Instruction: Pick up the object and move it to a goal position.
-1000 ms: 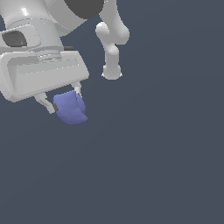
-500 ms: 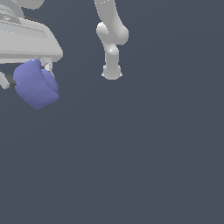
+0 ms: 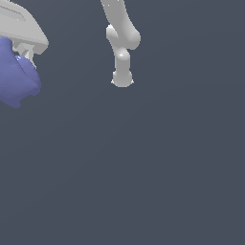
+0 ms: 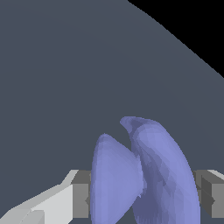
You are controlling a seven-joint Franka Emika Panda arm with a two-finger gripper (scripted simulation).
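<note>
Nearest the exterior camera, at the exterior view's upper left, the gripper [image 3: 19, 57] fills the corner, its white body partly cut off by the frame edge. It pinches the object [image 3: 16, 76], a matte periwinkle lump that hangs just below the gripper body and runs off the exterior view's left edge. 1 pale finger [image 3: 29, 51] shows against the object on the side toward the exterior view's right; the other is out of view there. The wrist view shows the grip more plainly: the object [image 4: 144, 175] sits between 2 grey pads [image 4: 81, 194], each touching a flank, with the gripper [image 4: 144, 194] closed on it from both sides. In that view the object reads as 2 rounded lobes with a deep crease between them. Beyond the object lies the flat dark grey floor [image 3: 143, 167], and the object is off it, not touching. Farthest back, well apart from the object toward the exterior view's right, the white arm [image 3: 122, 43] comes down from the top edge to its base [image 3: 122, 80] on the floor.
</note>
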